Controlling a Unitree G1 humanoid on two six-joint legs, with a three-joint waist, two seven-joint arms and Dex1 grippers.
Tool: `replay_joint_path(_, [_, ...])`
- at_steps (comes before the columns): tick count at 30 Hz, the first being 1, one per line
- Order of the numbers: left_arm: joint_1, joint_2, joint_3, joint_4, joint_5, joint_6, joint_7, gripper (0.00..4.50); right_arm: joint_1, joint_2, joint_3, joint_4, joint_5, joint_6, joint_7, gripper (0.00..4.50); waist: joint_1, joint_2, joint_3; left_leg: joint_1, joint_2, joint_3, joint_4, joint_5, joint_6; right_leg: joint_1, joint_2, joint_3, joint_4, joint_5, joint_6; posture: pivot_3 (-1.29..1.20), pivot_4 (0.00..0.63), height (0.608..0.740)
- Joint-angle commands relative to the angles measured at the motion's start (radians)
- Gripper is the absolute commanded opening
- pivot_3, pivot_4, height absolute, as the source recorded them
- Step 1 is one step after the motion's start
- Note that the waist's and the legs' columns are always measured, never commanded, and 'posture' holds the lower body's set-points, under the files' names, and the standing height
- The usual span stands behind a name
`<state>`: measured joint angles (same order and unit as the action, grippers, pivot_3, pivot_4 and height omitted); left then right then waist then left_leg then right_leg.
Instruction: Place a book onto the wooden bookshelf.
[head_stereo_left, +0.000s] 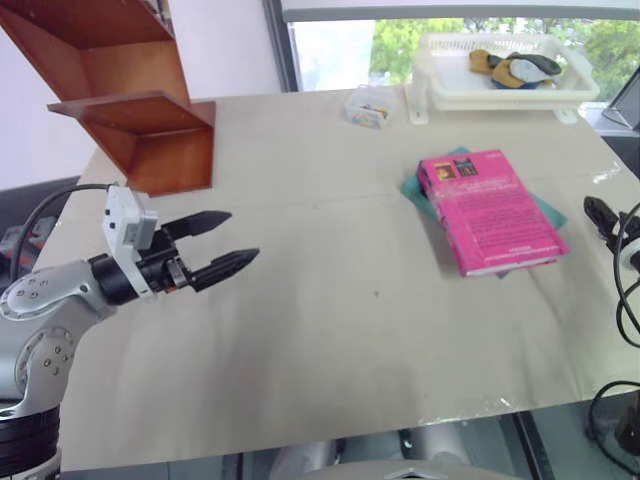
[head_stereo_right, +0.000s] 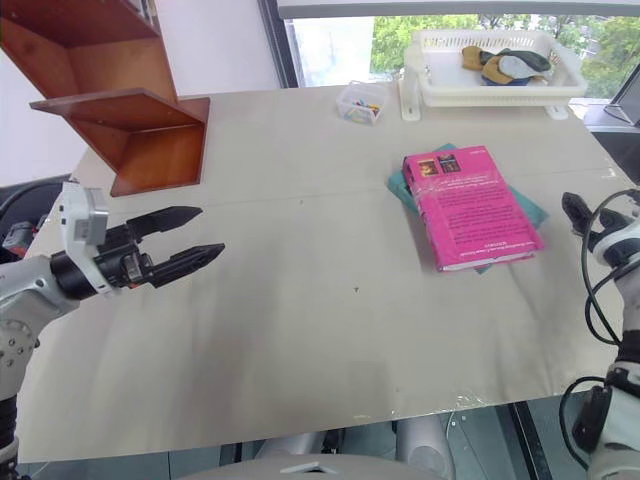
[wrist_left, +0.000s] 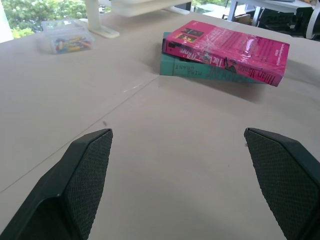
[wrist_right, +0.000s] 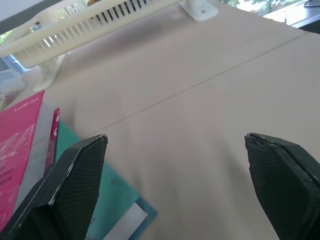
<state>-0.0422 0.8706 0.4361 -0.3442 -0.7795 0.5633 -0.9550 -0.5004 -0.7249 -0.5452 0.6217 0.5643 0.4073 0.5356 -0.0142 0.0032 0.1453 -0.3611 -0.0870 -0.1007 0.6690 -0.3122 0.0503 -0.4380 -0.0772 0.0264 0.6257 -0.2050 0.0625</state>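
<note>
The book (head_stereo_left: 492, 211) is seen lying flat on a teal book (wrist_left: 200, 70) on the table (head_stereo_left: 330, 330), well apart from the bookshelf (head_stereo_left: 135, 110) at the far left. The left gripper (head_stereo_left: 222, 256) is held with jaws spread, empty; the right gripper (wrist_right: 175, 185) is likewise spread beside the books.

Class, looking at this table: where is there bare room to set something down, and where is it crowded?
Bare: the wide middle of the table, between the open left pincer and the pink book, down to the near edge. Crowded: the far edge, with the wooden bookshelf, small clear box and white tray; the book lies on a teal book.
</note>
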Motion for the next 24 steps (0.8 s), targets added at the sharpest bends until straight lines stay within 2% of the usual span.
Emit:
replay_joint_path(1, [-0.006, 0.004, 0.029, -0.02, -0.006, -0.009, 0.003, 4.44, 0.0, -0.025, 0.063, 0.004, -0.046, -0.034, 0.103, 4.5, 0.0, 0.0, 0.0, 0.0, 0.0, 0.0, 0.0, 0.0, 0.0, 0.0, 0.0, 0.0, 0.0, 0.0, 0.0, 0.0, 0.15, 0.74])
replay_joint_path(4, [-0.01, 0.002, 0.024, -0.019, -0.003, -0.011, 0.005, 4.44, 0.021, -0.006, 0.12, -0.001, -0.052, 0.025, 0.173, 4.5, -0.001, 0.0, 0.0, 0.0, 0.0, 0.0, 0.0, 0.0, 0.0, 0.0, 0.0, 0.0, 0.0, 0.0, 0.0, 0.0, 0.15, 0.74])
replay_joint_path(10, [-0.017, -0.015, 0.024, -0.034, -0.026, 0.004, 0.029, 4.44, 0.008, 0.039, 0.176, 0.044, -0.127, -0.086, 0.174, 4.5, -0.001, 0.0, 0.0, 0.0, 0.0, 0.0, 0.0, 0.0, 0.0, 0.0, 0.0, 0.001, 0.0, 0.0, 0.0, 0.0, 0.15, 0.74])
replay_joint_path(16, [-0.006, -0.015, 0.022, -0.042, -0.016, -0.004, 0.035, 4.44, 0.021, 0.114, 0.21, -0.038, -0.115, -0.09, 0.237, 4.5, -0.006, -0.002, -0.001, 0.001, 0.001, 0.0, 0.001, 0.0, 0.0, 0.0, 0.001, 0.001, 0.001, 0.0, -0.001, 0.0, 0.15, 0.74])
replay_joint_path(24, [-0.016, -0.013, 0.014, -0.036, -0.01, -0.009, 0.04, 4.44, -0.013, 0.147, 0.218, -0.046, -0.047, 0.041, 0.342, 4.5, -0.004, -0.002, -0.001, 0.001, 0.001, 0.0, 0.001, 0.0, 0.0, 0.0, 0.002, 0.001, 0.001, 0.001, -0.001, 0.0, 0.15, 0.74])
